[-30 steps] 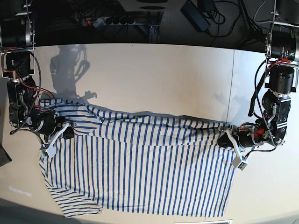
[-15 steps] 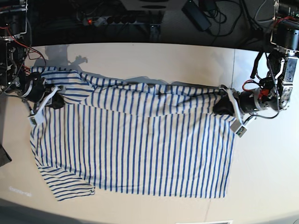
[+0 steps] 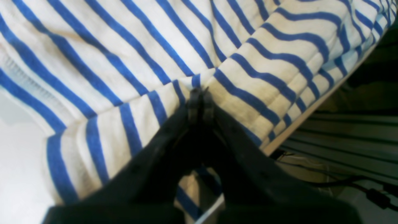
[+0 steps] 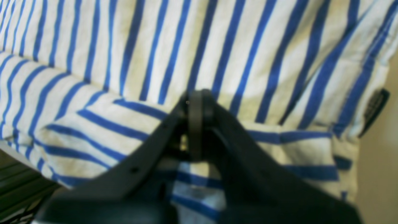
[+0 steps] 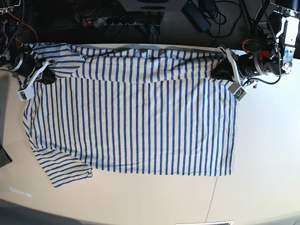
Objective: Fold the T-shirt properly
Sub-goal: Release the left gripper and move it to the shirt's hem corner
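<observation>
T-shirt [image 5: 136, 117] now farther up the table [image 5: 262, 154], both jaws pinching its top edge.

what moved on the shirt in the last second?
Both grippers, left and right, pulled the T-shirt toward the far edge of the table, carrying its top edge up to that edge. The loose fold along the top flattened and the cloth spread out. Unchanged: both grippers stay shut on the shirt's far corners; one sleeve still pokes out at the near side.

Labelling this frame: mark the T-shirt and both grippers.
T-shirt [image 5: 136, 126], base view, middle of the spread striped body.
Left gripper [image 3: 199, 95], left wrist view, fingertips pinching fabric.
Right gripper [image 4: 199, 96], right wrist view, fingertips clamped on fabric.
</observation>
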You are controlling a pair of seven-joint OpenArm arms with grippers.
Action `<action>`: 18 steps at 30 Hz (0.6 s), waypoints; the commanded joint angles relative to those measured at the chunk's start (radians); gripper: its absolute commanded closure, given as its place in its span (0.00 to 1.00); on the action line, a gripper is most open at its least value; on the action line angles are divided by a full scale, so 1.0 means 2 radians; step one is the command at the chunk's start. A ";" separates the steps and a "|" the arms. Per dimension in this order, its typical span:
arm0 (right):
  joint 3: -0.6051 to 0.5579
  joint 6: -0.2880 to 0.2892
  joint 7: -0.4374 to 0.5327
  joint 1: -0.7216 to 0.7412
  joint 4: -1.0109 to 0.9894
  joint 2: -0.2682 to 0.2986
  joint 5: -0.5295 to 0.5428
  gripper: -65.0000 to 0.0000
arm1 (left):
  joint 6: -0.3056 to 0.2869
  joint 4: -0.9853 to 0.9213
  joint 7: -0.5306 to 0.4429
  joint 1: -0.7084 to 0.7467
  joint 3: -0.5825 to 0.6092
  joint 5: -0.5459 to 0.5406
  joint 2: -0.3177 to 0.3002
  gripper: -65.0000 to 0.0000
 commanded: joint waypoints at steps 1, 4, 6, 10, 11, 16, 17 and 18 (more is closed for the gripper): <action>0.005 0.027 -0.010 0.000 0.005 0.010 -0.007 1.00 | -0.008 0.009 0.006 -0.001 -0.002 0.003 -0.007 1.00; 0.005 0.027 -0.009 0.001 0.004 0.010 -0.007 1.00 | -0.008 0.024 -0.004 -0.007 -0.002 0.004 -0.007 0.95; 0.005 0.027 -0.009 0.001 0.004 0.010 -0.007 1.00 | -0.008 0.039 -0.003 -0.021 -0.002 0.004 -0.009 0.76; 0.005 0.027 -0.009 0.000 0.004 0.010 -0.009 1.00 | 0.000 0.056 -0.002 -0.062 -0.013 0.009 -0.019 0.44; 0.005 0.027 -0.009 0.000 0.004 0.010 -0.012 1.00 | 0.005 0.056 -0.008 -0.075 -0.018 0.018 -0.023 0.42; 0.005 0.027 -0.006 0.001 0.004 0.010 -0.013 1.00 | 0.040 0.039 -0.053 -0.144 -0.031 0.047 -0.040 0.42; 0.005 0.027 -0.005 0.002 0.004 0.010 -0.013 1.00 | 0.041 0.023 -0.053 -0.165 -0.031 0.044 -0.040 0.42; 0.005 0.027 -0.004 0.003 0.004 0.010 -0.013 1.00 | 0.040 0.003 -0.053 -0.185 -0.030 0.038 -0.039 0.42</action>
